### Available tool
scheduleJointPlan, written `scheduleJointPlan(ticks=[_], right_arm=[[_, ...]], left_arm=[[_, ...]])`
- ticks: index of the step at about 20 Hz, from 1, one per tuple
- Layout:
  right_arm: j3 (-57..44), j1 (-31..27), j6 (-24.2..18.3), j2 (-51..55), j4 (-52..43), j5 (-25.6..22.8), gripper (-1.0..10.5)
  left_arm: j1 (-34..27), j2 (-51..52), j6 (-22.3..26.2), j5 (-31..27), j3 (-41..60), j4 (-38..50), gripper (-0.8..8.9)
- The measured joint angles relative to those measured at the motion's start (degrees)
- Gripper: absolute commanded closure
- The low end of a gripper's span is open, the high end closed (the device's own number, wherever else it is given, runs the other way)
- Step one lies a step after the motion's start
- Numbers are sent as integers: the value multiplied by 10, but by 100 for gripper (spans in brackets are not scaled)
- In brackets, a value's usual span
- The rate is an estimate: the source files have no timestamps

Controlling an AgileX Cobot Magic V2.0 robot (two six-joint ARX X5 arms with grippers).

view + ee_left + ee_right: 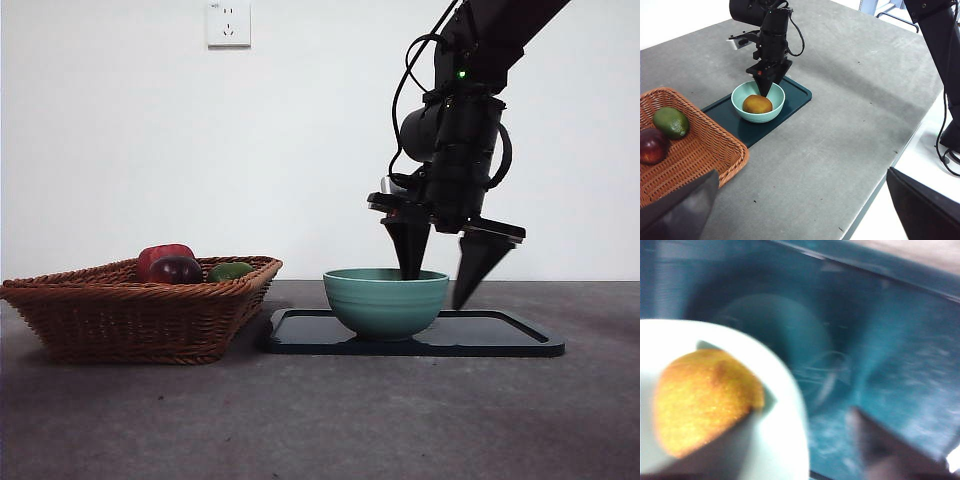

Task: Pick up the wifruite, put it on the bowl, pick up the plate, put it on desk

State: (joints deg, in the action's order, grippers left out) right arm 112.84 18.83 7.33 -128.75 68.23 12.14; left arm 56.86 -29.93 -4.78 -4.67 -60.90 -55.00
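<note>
Right tool agape, pointed down

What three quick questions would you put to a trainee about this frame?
1. True or false: the wifruite lies inside the bowl.
2. The bowl stands on: A) a white plate, B) the black tray, C) a wooden board.
3. Which gripper is at the bowl, and how do its fingers stand?

Key:
1. True.
2. B.
3. The right gripper. It is open, with one finger inside the bowl beside the wifruite and the other outside the rim, over the tray. The left gripper waits aside.
</note>
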Motion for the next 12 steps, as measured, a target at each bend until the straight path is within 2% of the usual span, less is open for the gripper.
scheduleJointPlan(ticks=[3, 5, 9, 12], right_arm=[[79, -16, 0, 0, 83, -32, 425], [139, -23, -1, 10, 87, -64, 366], [132, -6, -9, 158, 87, -67, 366], [27, -2, -16, 302, 87, -117, 366]], left_arm=[[0, 0, 0, 0, 0, 0, 251], [0, 0, 0, 0, 0, 0, 251], [0, 0, 0, 0, 0, 0, 251], [0, 0, 0, 0, 0, 0, 251]])
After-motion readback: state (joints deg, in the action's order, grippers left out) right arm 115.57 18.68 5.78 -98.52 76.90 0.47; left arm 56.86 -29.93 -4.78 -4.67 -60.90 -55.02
